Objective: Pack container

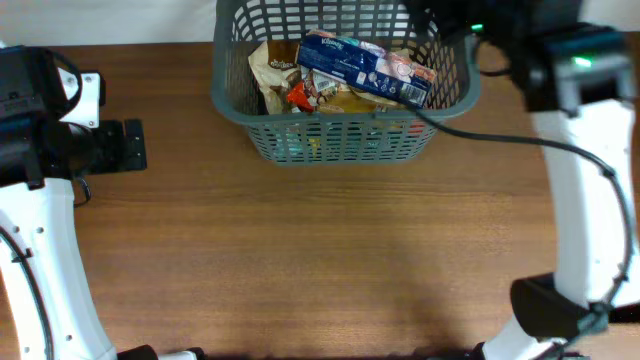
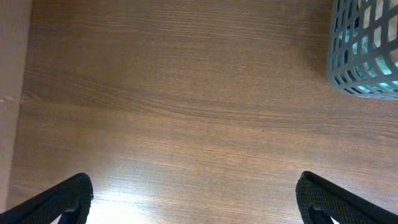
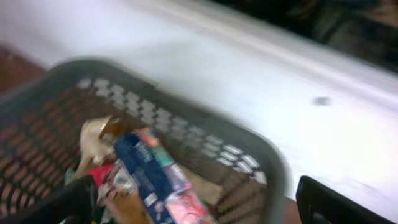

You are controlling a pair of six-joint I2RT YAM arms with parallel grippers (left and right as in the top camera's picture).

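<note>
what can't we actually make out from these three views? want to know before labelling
Container far rim: overhead, cut off by the top edge.
Items under the blue packet: overhead, covered by it; the right wrist view is motion-blurred.
Right gripper: overhead, lost against dark hardware at the top edge; its wrist view shows no more of it than fingertips.
Packet text: too small overhead, blurred in the right wrist view.

The large dark grey plastic basket (image 1: pixel 340 140) (image 2: pixel 367 56) (image 3: pixel 149 112), rectangular with rounded corners, lattice-slotted sides and a solid rim, stands upright on the brown wooden counter (image 1: pixel 300 250) at its far edge, about mid-width. Its far end runs out of the overhead view. Inside lies a heap of food packets (image 1: pixel 330 90), with a long blue one slanting across the top.
</note>
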